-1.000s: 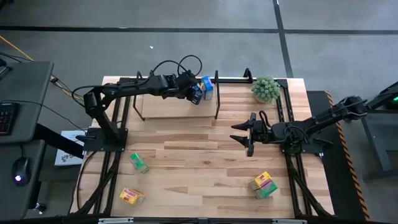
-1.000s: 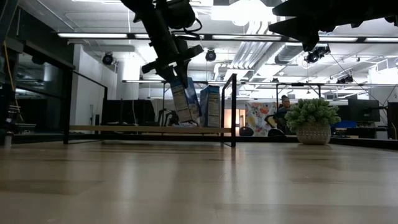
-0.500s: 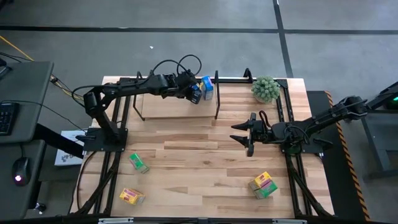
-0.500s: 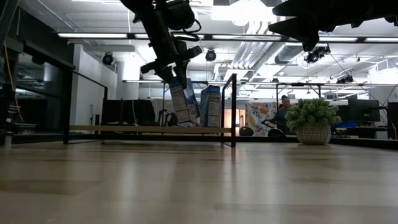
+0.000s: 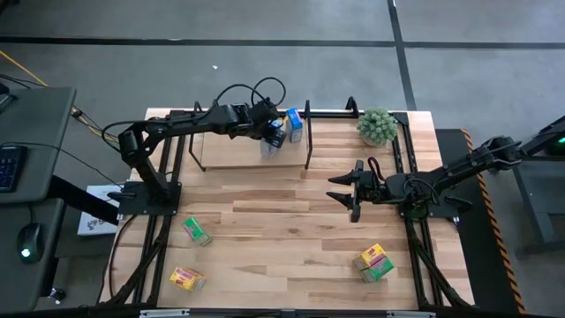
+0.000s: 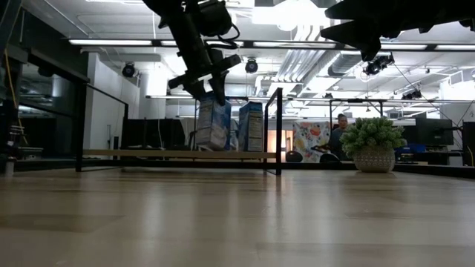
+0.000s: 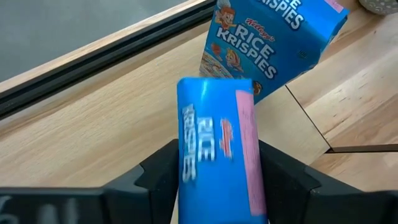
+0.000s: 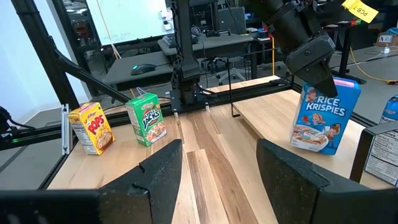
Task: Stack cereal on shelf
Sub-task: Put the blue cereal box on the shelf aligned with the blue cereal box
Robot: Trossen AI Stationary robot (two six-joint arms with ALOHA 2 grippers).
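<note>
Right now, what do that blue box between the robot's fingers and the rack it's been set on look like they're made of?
The blue box, let go by the left hand, looks like thin printed cardboard with a slight sheen: flat panels, crisp folded edges, colour print. The rack seems to be thin black metal tubing, apparently matte, carrying a pale wooden board with visible grain.

2 boxes (image 5: 284, 131) on shelf (image 5: 231, 150) (right end); plant (image 5: 376, 126) right.
</note>
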